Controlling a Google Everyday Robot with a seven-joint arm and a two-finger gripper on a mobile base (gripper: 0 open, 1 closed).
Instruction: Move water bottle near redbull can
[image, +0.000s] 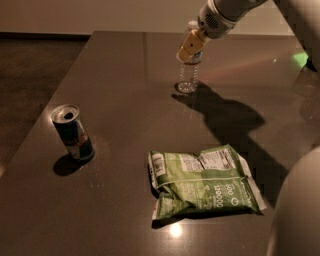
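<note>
The water bottle (188, 76) is a small clear ribbed bottle standing upright on the dark table at the back, right of centre. My gripper (190, 47) reaches in from the upper right and sits at the bottle's upper part, covering its neck and label; the white cap just shows behind it. The redbull can (73, 132) is a slim blue-and-silver can with an opened top. It stands upright near the table's left edge, far from the bottle.
A green snack bag (205, 181) lies flat at the front centre-right, between the bottle and me. The table's left edge (45, 107) drops to a dark floor. My arm's shadow (227, 117) falls right of the bottle.
</note>
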